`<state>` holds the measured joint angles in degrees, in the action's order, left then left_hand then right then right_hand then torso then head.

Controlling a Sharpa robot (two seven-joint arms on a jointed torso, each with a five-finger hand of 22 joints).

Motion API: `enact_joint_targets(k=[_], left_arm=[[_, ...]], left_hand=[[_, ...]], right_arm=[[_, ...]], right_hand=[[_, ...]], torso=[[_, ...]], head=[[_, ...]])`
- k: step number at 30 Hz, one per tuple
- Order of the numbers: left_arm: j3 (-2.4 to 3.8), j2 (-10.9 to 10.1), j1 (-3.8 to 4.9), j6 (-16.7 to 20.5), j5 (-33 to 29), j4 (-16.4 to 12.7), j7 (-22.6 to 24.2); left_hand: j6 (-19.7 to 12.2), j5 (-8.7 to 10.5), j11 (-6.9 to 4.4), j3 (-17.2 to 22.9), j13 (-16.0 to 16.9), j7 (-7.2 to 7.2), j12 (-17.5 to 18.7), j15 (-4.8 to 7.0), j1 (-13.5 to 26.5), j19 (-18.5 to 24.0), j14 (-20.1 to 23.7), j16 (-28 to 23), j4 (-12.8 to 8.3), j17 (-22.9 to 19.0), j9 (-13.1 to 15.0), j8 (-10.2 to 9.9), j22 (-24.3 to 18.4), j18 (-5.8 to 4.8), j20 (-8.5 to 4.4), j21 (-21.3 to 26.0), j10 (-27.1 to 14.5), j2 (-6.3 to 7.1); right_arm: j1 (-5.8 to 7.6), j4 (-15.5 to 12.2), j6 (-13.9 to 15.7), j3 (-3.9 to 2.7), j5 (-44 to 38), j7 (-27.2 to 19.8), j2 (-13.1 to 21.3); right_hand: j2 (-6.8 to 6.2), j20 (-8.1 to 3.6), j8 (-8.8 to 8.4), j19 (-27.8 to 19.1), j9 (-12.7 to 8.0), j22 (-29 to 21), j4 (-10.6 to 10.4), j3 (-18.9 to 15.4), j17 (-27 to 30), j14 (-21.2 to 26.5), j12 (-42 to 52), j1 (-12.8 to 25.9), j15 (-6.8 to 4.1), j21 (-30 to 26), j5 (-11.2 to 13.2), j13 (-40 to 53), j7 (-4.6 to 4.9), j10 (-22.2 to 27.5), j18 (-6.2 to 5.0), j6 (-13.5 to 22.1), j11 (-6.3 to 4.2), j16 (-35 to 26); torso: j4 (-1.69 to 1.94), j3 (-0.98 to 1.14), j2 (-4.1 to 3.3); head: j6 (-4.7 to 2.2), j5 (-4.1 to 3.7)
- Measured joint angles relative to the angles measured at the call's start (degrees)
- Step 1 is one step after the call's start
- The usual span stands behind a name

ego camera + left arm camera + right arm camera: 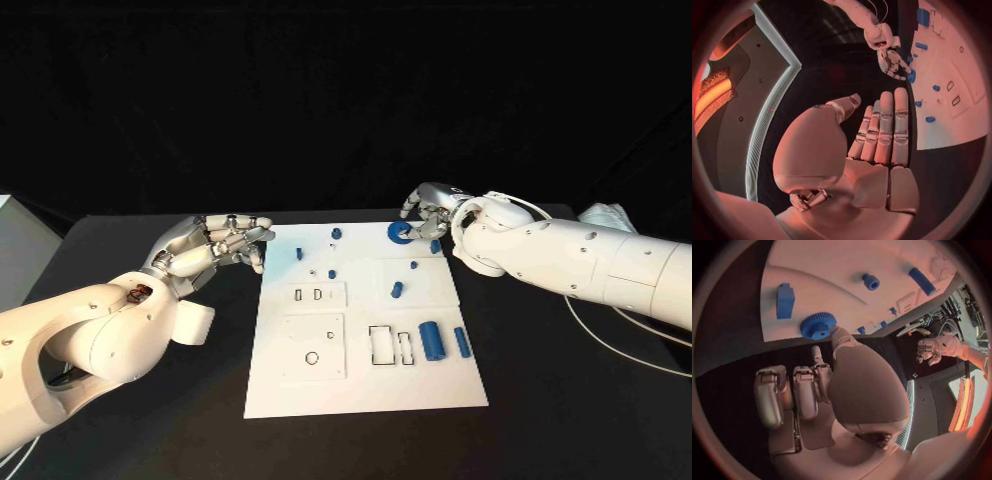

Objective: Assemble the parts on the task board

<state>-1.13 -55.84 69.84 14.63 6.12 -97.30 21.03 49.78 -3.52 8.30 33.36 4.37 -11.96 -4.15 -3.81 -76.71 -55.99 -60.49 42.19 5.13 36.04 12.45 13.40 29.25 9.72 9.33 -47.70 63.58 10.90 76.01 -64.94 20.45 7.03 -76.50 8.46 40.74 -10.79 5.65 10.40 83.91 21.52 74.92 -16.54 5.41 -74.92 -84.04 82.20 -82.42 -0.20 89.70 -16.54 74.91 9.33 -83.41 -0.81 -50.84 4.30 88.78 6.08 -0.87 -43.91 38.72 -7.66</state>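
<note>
Right robot hand (433, 213) sat at the far right corner of the task board (361, 390). In the right wrist view its fingers were curled in, and one fingertip (837, 333) touched the rim of a blue gear (818, 325). Whether the gear was actually pinched could not be told; in the head view the gear (398, 232) lay on the board just beside the fingers.

Left robot hand (216, 243) hovered over the black counter (144, 420) just off the board's far left edge, holding nothing. In the left wrist view its fingers (886, 125) were extended straight, side by side, with the thumb set apart.

On the board, outward from the gear: small blue pegs stood near the far edge, one (336, 233) at centre and one (300, 254) toward the left. A short blue pin (397, 290) lay at mid-board. Two blue cylinders lay side by side near the right edge, the thicker (433, 336) just left of the thinner (463, 342). Rectangular cut-outs (382, 346) sat immediately left of the cylinders. A round hole (313, 358) sat in the near left panel.
</note>
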Motion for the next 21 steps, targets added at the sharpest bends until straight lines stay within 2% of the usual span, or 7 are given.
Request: enact_joint_targets(k=[21], left_arm=[[0.0, 0.14, 0.0, -0.09, 0.05, 0.18, -0.05]], left_hand=[[0.0, 0.0, 0.0, 0.0, 0.05, 0.0, 0.0, 0.0, 0.0, 0.21, 0.0, 0.0, 0.0, -0.05, -0.01, 0.0, 0.06, 0.0, -0.21, 0.0, 0.0, 0.0]], right_arm=[[-0.01, 2.49, -3.45, 0.04, 0.76, 0.17, -1.74]], right_hand=[[-0.23, 0.21, 0.0, 0.21, -0.08, -0.02, -0.16, 0.16, 0.01, 0.0, 0.0, 0.23, 0.0, 0.0, 0.0, 0.0, 0.19, 0.0, 0.0, 0.19, 0.0, 0.0]], torso=[[-0.02, 0.01, 0.0]], head=[[0.25, 0.02]])
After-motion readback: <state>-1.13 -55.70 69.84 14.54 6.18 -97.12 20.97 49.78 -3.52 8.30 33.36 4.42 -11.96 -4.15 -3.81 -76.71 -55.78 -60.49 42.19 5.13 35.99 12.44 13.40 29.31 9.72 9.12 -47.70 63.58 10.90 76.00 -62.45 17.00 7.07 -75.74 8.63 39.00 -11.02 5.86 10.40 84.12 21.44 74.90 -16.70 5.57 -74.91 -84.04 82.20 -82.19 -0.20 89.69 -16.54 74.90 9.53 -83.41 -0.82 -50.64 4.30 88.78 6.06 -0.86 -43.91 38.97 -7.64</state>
